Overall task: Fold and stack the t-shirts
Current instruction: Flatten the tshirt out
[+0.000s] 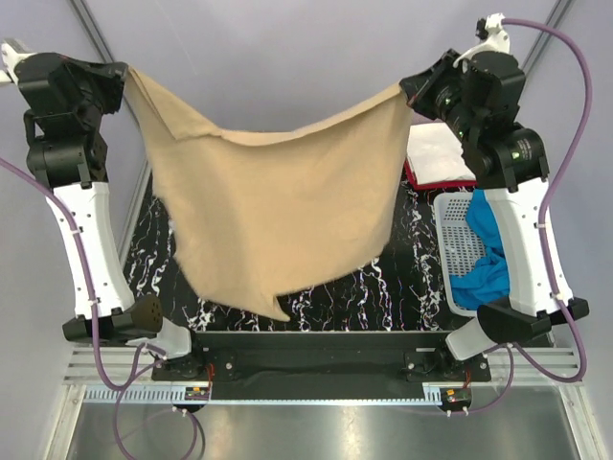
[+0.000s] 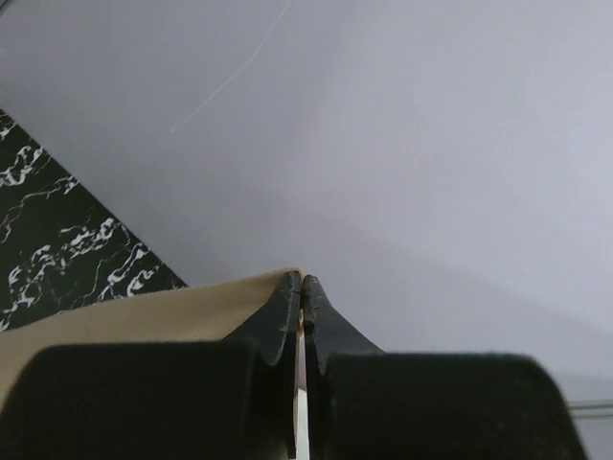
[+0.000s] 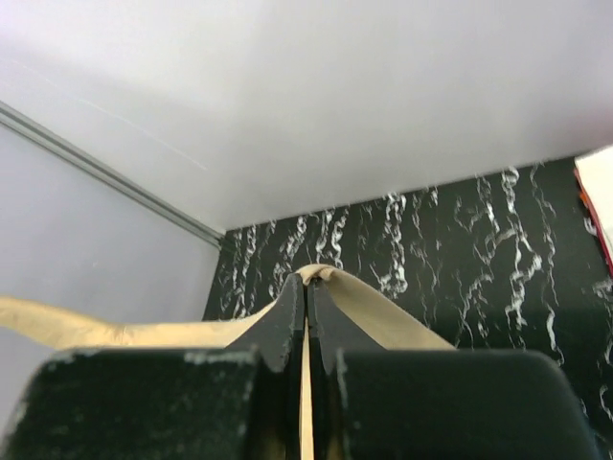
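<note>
The tan t-shirt (image 1: 278, 211) hangs spread in the air between both arms, its lower edge drooping toward the near side of the table. My left gripper (image 1: 124, 75) is shut on its top left corner; in the left wrist view the tan cloth (image 2: 144, 311) runs off to the left of the pinched jaws (image 2: 303, 280). At the top right corner my right gripper (image 1: 407, 93) is shut on the shirt, and the cloth (image 3: 383, 302) bulges over the closed tips (image 3: 307, 278). A white t-shirt (image 1: 436, 153) lies folded on a red one (image 1: 414, 179) at the back right. A bright blue t-shirt (image 1: 484, 259) sits in the basket.
A white mesh basket (image 1: 448, 240) stands at the right edge of the black marbled table (image 1: 402, 287), partly behind the right arm. Grey walls close in the back and sides. The arm bases are bolted to a rail at the near edge.
</note>
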Robot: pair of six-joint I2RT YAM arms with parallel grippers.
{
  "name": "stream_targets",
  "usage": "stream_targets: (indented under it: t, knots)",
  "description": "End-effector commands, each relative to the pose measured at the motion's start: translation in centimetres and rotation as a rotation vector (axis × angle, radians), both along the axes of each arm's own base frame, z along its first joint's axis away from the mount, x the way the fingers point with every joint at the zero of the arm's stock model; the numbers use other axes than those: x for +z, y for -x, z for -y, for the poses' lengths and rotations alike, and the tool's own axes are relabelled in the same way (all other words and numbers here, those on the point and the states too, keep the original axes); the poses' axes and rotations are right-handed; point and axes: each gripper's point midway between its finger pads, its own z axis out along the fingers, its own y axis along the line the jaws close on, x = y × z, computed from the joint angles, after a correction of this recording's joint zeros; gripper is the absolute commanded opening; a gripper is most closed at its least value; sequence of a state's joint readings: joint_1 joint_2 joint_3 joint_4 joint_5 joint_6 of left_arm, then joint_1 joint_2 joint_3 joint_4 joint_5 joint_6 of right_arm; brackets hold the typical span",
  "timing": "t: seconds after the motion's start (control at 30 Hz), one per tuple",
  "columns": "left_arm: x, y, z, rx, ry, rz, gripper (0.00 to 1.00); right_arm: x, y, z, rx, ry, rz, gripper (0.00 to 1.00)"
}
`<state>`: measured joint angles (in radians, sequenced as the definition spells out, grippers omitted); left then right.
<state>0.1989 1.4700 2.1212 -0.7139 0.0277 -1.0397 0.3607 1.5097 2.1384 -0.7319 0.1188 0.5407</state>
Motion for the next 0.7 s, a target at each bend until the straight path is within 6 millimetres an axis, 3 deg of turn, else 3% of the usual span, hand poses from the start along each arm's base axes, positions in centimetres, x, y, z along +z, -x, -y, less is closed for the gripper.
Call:
stream_targets:
  t: [0.0,0.07,0.1,0.17,0.2,0.27,0.3,0.33,0.37,0.4,0.43,0.5,0.67]
  knots:
    - [9.8,5.7,1.5,-0.038,-0.061,0.283,0.00,5.4,1.7,0.7,0.010,-0.002,0.146,0.00]
    - [10.5,7.1,1.9,-0.049,-0.065,0.305,0.00,5.3,2.5,1.0,0.010,-0.001,0.137,0.00]
    - [11.2,8.9,2.2,-0.048,-0.071,0.327,0.00,5.1,3.0,1.1,0.013,0.002,0.130,0.00]
    - [10.4,10.0,2.2,-0.031,-0.069,0.316,0.00,4.7,4.8,1.6,0.022,-0.001,0.123,0.00]
    - [11.2,12.6,2.5,-0.019,-0.080,0.352,0.00,4.4,5.5,1.8,0.027,-0.001,0.120,0.00]
    - [10.3,14.1,2.1,0.023,-0.076,0.348,0.00,3.3,8.0,2.3,0.048,-0.003,0.113,0.00]
    - [11.1,17.0,2.6,0.034,-0.091,0.391,0.00,3.0,9.0,2.6,0.051,-0.007,0.114,0.00]
    - [11.2,18.1,2.7,0.046,-0.097,0.404,0.00,1.2,9.3,2.6,0.053,0.000,0.080,0.00]
    - [10.7,18.8,2.6,0.060,-0.100,0.401,0.00,2.0,11.6,3.5,0.051,-0.022,0.116,0.00]
    - [11.2,21.6,3.3,0.061,-0.110,0.442,0.00,1.7,12.5,3.9,0.050,-0.028,0.118,0.00]
    - [10.5,22.1,3.3,0.064,-0.097,0.436,0.00,1.4,14.2,4.4,0.058,-0.038,0.129,0.00]
    - [10.8,25.4,3.8,0.079,-0.071,0.494,0.00,1.2,16.0,4.7,0.072,-0.060,0.134,0.00]
    - [12.0,30.6,5.4,0.052,-0.060,0.570,0.00,1.7,21.2,5.7,0.110,-0.130,0.178,0.00]
